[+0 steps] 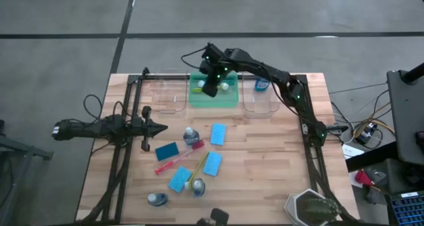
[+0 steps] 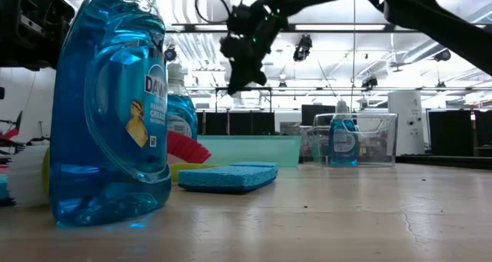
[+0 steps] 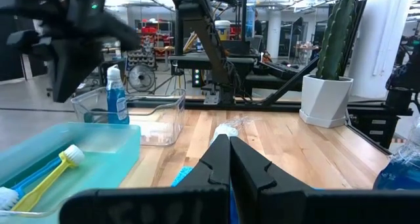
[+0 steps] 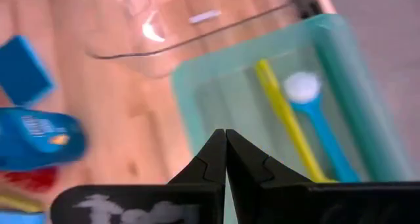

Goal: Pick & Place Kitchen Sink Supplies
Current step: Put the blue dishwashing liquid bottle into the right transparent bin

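Note:
My right gripper [image 1: 211,88] hangs shut and empty above the green bin [image 1: 213,101], pointing steeply down; its wrist view shows the tips [image 4: 225,135] over the bin's rim. In the bin lie a yellow brush [image 4: 289,119] and a blue brush [image 4: 321,119]. My left gripper [image 1: 159,128] waits shut and level at the table's left. On the table lie several blue sponges [image 1: 218,134], three bottles of blue liquid [image 1: 191,134], a red brush [image 1: 173,164] and a yellow brush [image 1: 199,166]. Another bottle [image 1: 262,85] stands in the right clear bin [image 1: 262,101].
An empty clear bin [image 1: 169,99] stands left of the green one at the far edge. Black frame rails [image 1: 126,153] run along the table's left and right sides. A potted cactus [image 1: 311,209] sits at the near right corner. Bare wood shows on the table's right half.

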